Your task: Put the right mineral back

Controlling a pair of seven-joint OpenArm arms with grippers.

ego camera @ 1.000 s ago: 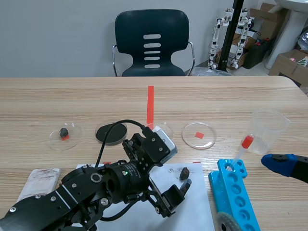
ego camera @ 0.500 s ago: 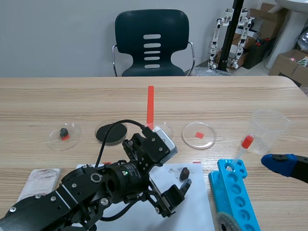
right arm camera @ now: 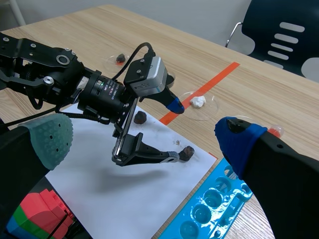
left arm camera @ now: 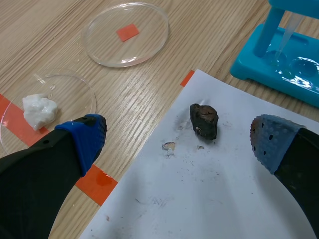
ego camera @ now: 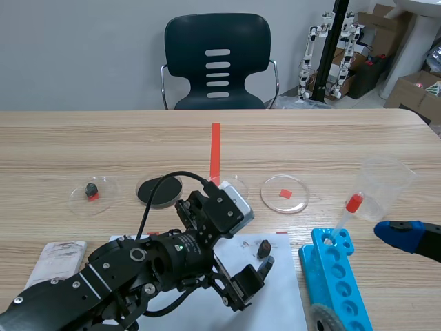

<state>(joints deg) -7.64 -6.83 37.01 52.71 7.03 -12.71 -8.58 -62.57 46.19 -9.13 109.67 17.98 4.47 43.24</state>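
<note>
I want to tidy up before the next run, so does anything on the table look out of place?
The dark mineral lies loose on the white paper, not in a dish, with crumbs and smudges beside it. The clear dish ahead of it, marked with a red square, holds nothing.

— What runs across the middle of the tabletop [ego camera: 103,145]?

— Four dishes in a row. The leftmost dish [ego camera: 77,200] holds a small stone [ego camera: 90,189]. The second dish [ego camera: 159,189] lies right of it. The third dish [left arm camera: 75,87] holds a lump [left arm camera: 39,110], and the fourth dish [ego camera: 272,198] lies furthest right.

— And nearer?

— A paper sheet [left arm camera: 214,199] carries a mineral [left arm camera: 204,120] on its far part. The mineral lies between the spread fingers of the left gripper [left arm camera: 177,142] and touches neither. Right of the sheet stands a tube rack [ego camera: 341,283] with a dropper [ego camera: 346,215] in its far end. A cup [ego camera: 386,186] stands just beyond, to the right. A packet [ego camera: 55,258] lies near left.
</note>
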